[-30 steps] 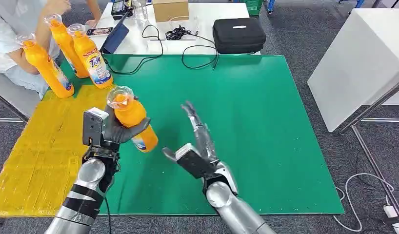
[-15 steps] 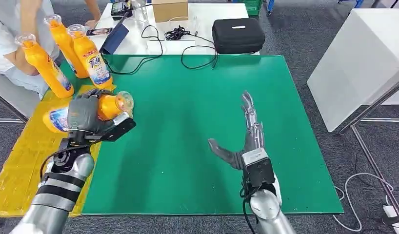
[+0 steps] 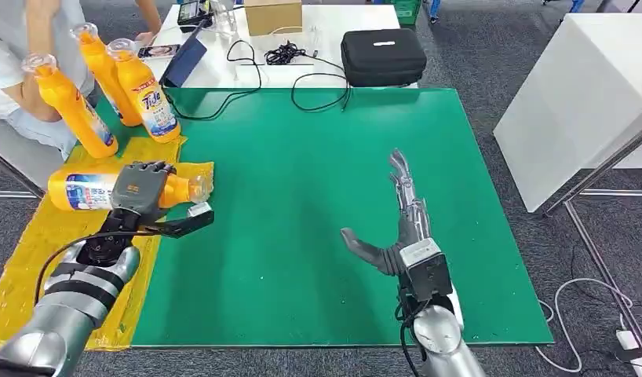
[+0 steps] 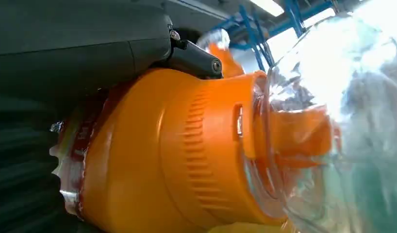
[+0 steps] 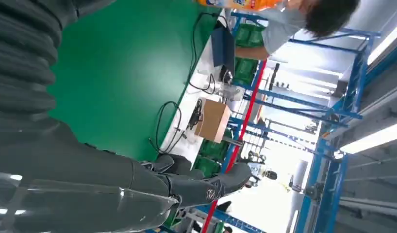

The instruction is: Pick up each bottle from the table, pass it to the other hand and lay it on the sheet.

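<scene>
1. Green mat (image 3: 318, 204) across the table centre; yellow sheet (image 3: 43, 236) along its 9 o'clock edge, crinkled, reaching toward the near left corner.
2. Three upright orange detergent bottles (image 3: 142, 90) grouped at 11 o'clock, by the far end of the sheet, beside a seated person (image 3: 20, 47).
3. Held orange bottle (image 3: 90, 188) lying on its side over the sheet; long axis 9-to-3 o'clock, base toward 9, clear cap toward 3, near the mat's edge. No contact with the sheet yet; held clearly above it.
4. Left hand (image 3: 137, 188) wrapped over the bottle's shoulder from above, fingers closed round it; confirmed close up in the left wrist view.
5. Right hand (image 3: 396, 228) over the mat at 4 o'clock, fingers spread and extended toward 12, holding nothing; well apart from the bottle.
6. Judgement: release falls to the left hand alone; upright bottles nearer the left hand.
</scene>
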